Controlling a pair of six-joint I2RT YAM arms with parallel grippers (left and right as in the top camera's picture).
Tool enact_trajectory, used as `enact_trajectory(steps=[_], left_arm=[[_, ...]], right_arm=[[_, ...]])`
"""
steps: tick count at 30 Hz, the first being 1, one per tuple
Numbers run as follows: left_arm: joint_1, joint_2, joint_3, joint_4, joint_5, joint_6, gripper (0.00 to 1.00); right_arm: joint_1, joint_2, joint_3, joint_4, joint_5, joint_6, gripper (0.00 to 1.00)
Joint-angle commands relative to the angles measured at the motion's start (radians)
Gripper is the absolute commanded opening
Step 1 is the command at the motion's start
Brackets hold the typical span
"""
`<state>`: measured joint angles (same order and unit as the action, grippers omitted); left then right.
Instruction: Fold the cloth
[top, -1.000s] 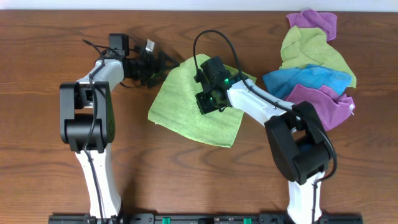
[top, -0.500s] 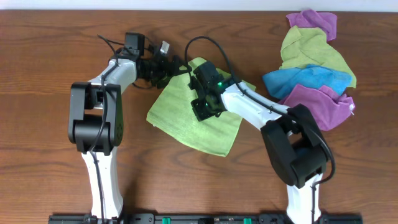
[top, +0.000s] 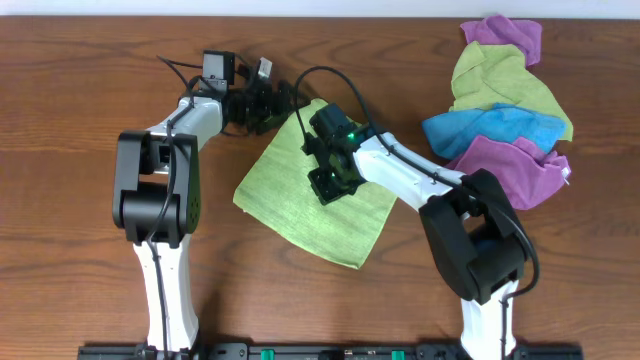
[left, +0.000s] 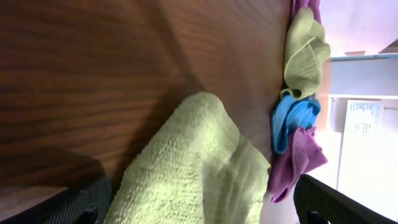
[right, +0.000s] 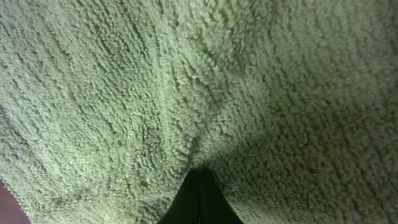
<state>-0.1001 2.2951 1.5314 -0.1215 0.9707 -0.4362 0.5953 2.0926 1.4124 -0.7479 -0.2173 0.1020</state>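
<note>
Cloth (top: 290, 205) lies flat on table (top: 80, 200) mid-scene, turned diamond-wise: one corner points far, toward L claw (top: 285, 100), and the opp. corner points near, so the long diagonal runs far-to-near. R claw (top: 327, 188) sits on cloth's upper middle, tips pressed together w/ pile puckering into them in wrist view, which reads as a pinch on the fabric. L claw is spread wide, low over the wood, w/ far corner (left: 200, 102) straight ahead in line w/ its gap; contact can't be told. L arm is the nearer one to that corner. Probable next move: L closes on far corner and carries it along the diagonal while R anchors. Pile (top: 505, 100) of other cloths sits well apart, far R.
</note>
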Motion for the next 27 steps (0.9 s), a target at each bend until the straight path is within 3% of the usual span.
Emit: enact_trajectory(steps=[1, 18, 27], left_arm=[[0.000, 0.040, -0.018, 0.020, 0.000, -0.040, 0.95], [0.002, 0.040, -0.018, 0.216, 0.101, -0.167, 0.95], [0.027, 0.040, -0.018, 0.169, 0.092, -0.109, 0.96]], right_arm=[[0.016, 0.042, -0.059, -0.034, 0.034, -0.022, 0.02], [0.016, 0.042, -0.088, -0.109, 0.079, -0.021, 0.01], [0.014, -0.012, -0.079, -0.128, 0.116, -0.010, 0.02]])
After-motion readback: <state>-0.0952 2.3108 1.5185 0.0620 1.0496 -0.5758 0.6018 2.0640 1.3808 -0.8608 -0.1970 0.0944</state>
